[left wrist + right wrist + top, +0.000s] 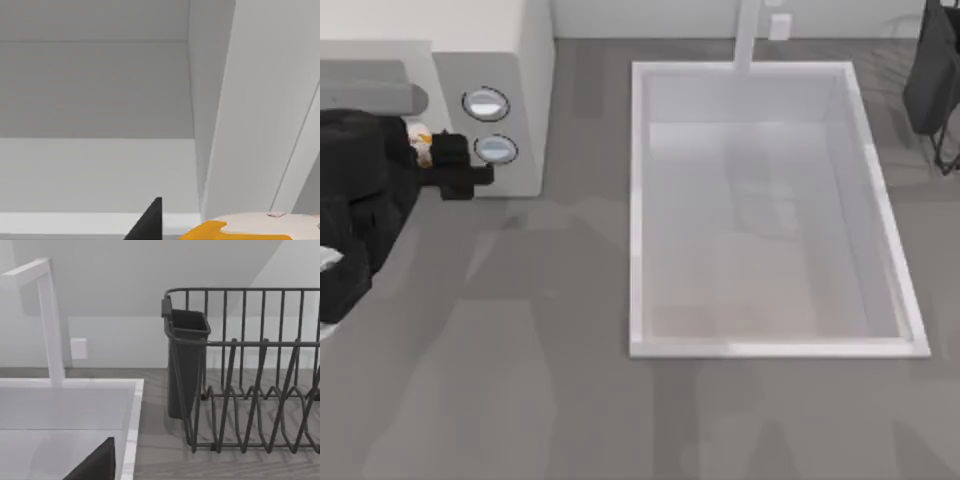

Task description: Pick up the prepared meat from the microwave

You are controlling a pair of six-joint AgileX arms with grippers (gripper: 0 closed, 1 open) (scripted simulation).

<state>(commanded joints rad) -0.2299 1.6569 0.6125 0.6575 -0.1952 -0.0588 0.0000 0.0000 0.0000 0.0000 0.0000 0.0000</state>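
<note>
Left gripper (438, 160) sits at the mouth of the microwave (520, 90), just beside the lower dial (496, 149). The prepared meat (419, 143) is right at the fingers, at the cavity's front edge next to the dial panel. In the left wrist view the prepared meat (250, 227) appears close up against the cavity side wall, with one dark fingertip (150, 220) beside it. Cannot tell whether the jaws are closed on it or merely around it; contact is hidden.

Step in hand: likely grasping or just starting extraction. Next move calls for a confirmed grip, then a straight pull out from the microwave without clipping the dial panel.

Right arm (935, 70) is parked far from the microwave, beyond the sink (638, 200), beside the dish rack (250, 370).
</note>
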